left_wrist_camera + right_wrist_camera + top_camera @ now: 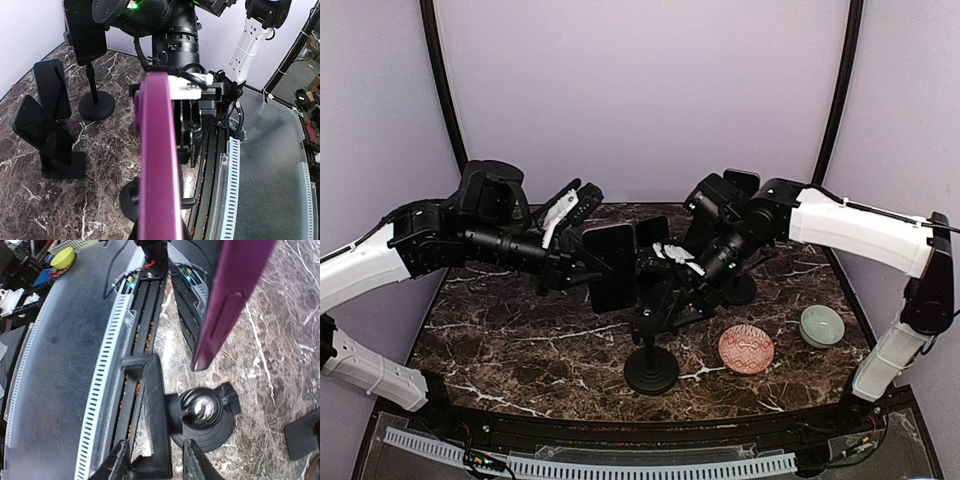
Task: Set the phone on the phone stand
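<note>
My left gripper [582, 264] is shut on the phone [613, 266], a purple-cased handset with a dark screen, held upright on edge above the table's middle. The left wrist view shows its purple edge [158, 160] filling the centre. The phone stand [651, 370] has a round black base and a ball joint [201, 408] carrying a black clamp bracket [156, 410]. My right gripper [156, 466] straddles that bracket, open, with a gap between the bracket and the right finger [196, 464]. The phone's lower corner [227, 305] hangs just above and beside the bracket, apart from it.
A pink patterned dish [746, 348] and a pale green bowl [821, 325] lie front right. Two other phones on stands [51, 90] [40, 131] and a further round-based stand [95, 104] occupy the back. The slotted cable rail [620, 466] runs along the near edge.
</note>
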Available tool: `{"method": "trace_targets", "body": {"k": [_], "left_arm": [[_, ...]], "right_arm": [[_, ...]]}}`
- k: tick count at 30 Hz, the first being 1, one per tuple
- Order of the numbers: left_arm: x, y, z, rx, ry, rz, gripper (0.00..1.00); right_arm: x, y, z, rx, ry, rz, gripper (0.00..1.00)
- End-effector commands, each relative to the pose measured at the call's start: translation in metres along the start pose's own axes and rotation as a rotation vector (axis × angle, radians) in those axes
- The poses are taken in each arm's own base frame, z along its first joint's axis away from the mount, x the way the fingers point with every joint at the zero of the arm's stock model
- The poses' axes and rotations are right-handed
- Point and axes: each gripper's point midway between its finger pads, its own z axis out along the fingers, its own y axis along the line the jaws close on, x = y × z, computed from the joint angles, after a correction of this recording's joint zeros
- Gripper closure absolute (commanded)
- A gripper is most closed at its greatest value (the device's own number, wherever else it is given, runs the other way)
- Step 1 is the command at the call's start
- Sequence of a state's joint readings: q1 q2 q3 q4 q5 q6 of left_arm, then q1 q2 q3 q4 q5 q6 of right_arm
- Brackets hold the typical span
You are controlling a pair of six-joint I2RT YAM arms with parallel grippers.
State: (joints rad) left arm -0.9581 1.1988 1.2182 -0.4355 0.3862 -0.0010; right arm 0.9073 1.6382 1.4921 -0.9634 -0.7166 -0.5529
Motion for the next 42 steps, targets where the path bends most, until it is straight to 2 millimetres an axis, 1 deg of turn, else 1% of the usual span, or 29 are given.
{"method": "trace_targets", "body": {"k": [1, 3, 7, 9, 12, 13, 14, 15, 21, 25, 27, 33, 42], "left_arm": [[-0.04, -0.047, -0.018, 0.157, -0.166, 0.127, 1.0], [-0.042, -0.045, -0.019, 0.144, -0.17, 0.131, 1.0], [-0.045, -0.044, -0.02, 0.133, -0.174, 0.134, 1.0], [-0.046, -0.044, -0.02, 0.132, -0.17, 0.134, 1.0], [-0.047, -0.044, -0.018, 0.134, -0.162, 0.13, 1.0], [-0.047, -0.044, -0.018, 0.135, -0.161, 0.128, 1.0], [-0.048, -0.044, -0.018, 0.134, -0.161, 0.126, 1.0], [-0.048, -0.044, -0.018, 0.135, -0.162, 0.126, 1.0], [-0.049, -0.041, -0.017, 0.121, -0.162, 0.122, 1.0], [-0.048, -0.039, -0.014, 0.116, -0.156, 0.122, 1.0], [-0.047, -0.038, -0.012, 0.114, -0.151, 0.122, 1.0], [-0.049, -0.038, -0.012, 0.113, -0.152, 0.116, 1.0], [-0.05, -0.038, -0.018, 0.101, -0.164, 0.111, 1.0]], "right_arm": [[-0.022, -0.009, -0.004, 0.037, -0.087, -0.062, 0.57], [-0.019, -0.007, -0.005, 0.037, -0.082, -0.066, 0.53], [-0.009, -0.004, -0.002, 0.023, -0.075, -0.06, 0.5], [-0.004, -0.005, -0.001, 0.019, -0.074, -0.049, 0.49], [0.003, -0.009, -0.004, 0.004, -0.083, -0.028, 0.48], [0.004, -0.008, -0.005, -0.009, -0.088, -0.028, 0.48], [0.002, -0.003, -0.013, -0.006, -0.104, -0.045, 0.47], [0.004, -0.001, -0.015, -0.007, -0.106, -0.053, 0.47], [0.019, 0.011, -0.014, -0.031, -0.077, -0.066, 0.46], [0.017, 0.021, -0.019, -0.054, -0.095, -0.075, 0.42], [0.015, 0.021, -0.019, -0.06, -0.104, -0.073, 0.42], [0.019, 0.018, -0.014, -0.066, -0.098, -0.065, 0.47], [0.022, 0.014, -0.009, -0.057, -0.102, -0.06, 0.56]]}}
